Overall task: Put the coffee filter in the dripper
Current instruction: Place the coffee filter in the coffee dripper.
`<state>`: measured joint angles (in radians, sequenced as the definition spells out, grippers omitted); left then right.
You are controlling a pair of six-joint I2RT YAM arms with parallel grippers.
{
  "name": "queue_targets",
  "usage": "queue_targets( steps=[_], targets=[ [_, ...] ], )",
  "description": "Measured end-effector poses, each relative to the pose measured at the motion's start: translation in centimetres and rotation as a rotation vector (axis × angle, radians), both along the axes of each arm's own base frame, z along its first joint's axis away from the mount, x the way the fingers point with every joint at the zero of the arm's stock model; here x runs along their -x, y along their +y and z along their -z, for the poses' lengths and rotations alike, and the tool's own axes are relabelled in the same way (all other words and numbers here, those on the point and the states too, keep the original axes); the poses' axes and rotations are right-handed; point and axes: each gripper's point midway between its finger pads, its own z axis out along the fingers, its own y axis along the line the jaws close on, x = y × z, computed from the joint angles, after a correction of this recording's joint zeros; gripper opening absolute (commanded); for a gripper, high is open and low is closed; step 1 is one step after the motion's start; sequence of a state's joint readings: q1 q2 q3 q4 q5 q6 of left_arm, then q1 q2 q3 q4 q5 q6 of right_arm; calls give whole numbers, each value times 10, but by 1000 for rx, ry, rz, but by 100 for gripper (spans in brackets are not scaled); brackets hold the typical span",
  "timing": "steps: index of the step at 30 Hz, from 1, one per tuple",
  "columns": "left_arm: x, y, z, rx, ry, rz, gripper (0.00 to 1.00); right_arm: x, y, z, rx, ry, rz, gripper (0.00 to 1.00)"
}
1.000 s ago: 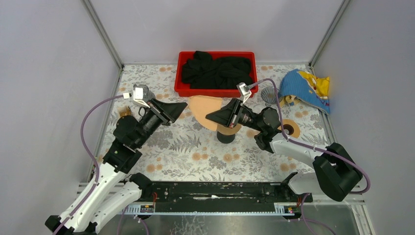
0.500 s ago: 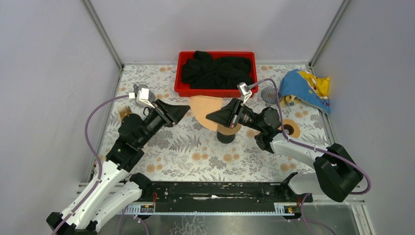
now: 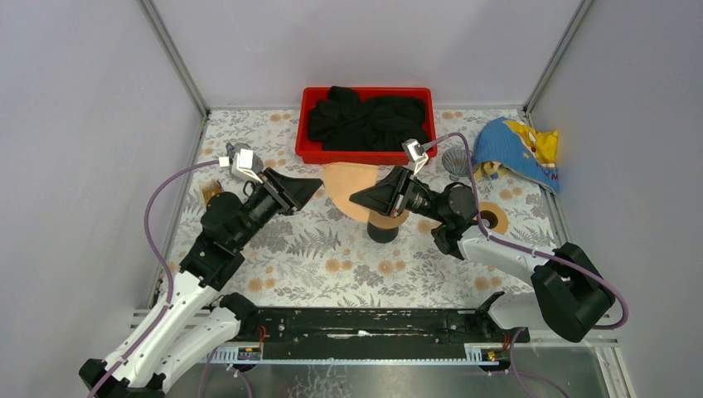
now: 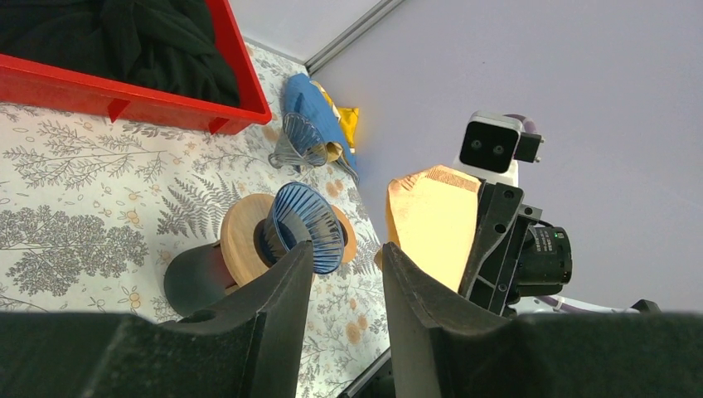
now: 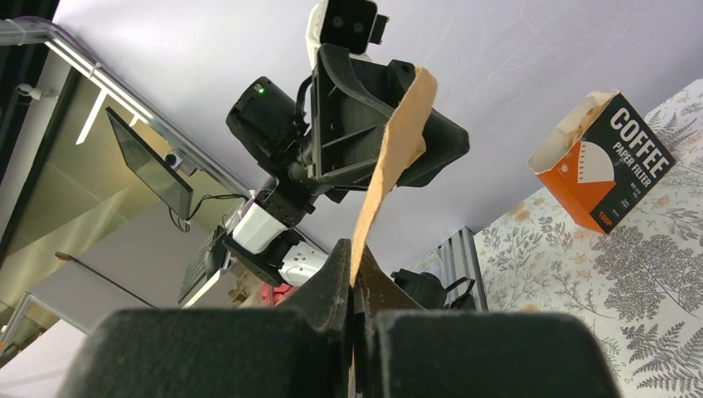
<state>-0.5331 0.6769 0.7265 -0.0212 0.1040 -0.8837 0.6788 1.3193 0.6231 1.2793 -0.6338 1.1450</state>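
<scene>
A tan paper coffee filter [image 3: 346, 186] is pinched at its edge in my shut right gripper [image 3: 356, 199] and held up above the table. It also shows in the left wrist view [image 4: 435, 224] and edge-on in the right wrist view [image 5: 394, 157]. The blue ribbed dripper [image 4: 303, 236] sits on a wooden ring on a black stand [image 3: 382, 231], just below the right gripper, which mostly hides it in the top view. My left gripper [image 3: 315, 184] is open and empty, its tips [image 4: 348, 253] pointing at the filter from the left, a short gap away.
A red bin [image 3: 369, 154] of black cloth stands at the back. A second clear dripper [image 3: 454, 162], a wooden ring [image 3: 493, 218] and a blue and yellow bag [image 3: 522, 149] lie to the right. An orange coffee filter box [image 5: 601, 170] stands at the left.
My left gripper has moved a little down. The right gripper and filter have barely moved.
</scene>
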Motion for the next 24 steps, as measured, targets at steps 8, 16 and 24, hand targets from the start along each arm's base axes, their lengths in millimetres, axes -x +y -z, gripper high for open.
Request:
queue_targets(
  steps=[8,16,24],
  targets=[
    [1,-9,12,8,32,50,45,4,-1,-3,-10,-6,-19,0],
    [7,-16,11,42,38,98,47,4,0,-2,-8,-4,-20,0],
    [14,-19,-1,97,10,132,51,3,0,0,-5,0,-19,0]
  ],
)
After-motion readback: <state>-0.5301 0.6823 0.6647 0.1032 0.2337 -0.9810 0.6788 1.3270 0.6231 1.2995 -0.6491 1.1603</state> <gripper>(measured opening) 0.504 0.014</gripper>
